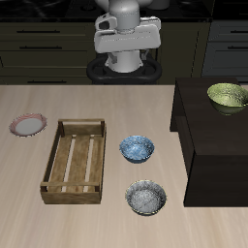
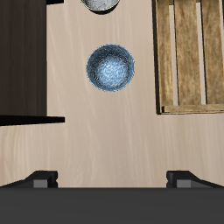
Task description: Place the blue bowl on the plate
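Gripper (image 2: 112, 178) spread wide, empty, high above blue bowl (image 2: 111, 67); should descend onto one rim edge, clear of wooden crate (image 2: 191, 57).

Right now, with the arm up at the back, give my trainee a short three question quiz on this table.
1. True or false: the blue bowl already sits on the plate.
2. What lies between the blue bowl and the plate? A) the wooden crate B) the green bowl C) the grey speckled bowl
3. What does the green bowl rest on?

Key:
1. False. The blue bowl sits on the table, apart from the plate.
2. A.
3. The dark cabinet on the table. The fingers hang above the scene, touching nothing.
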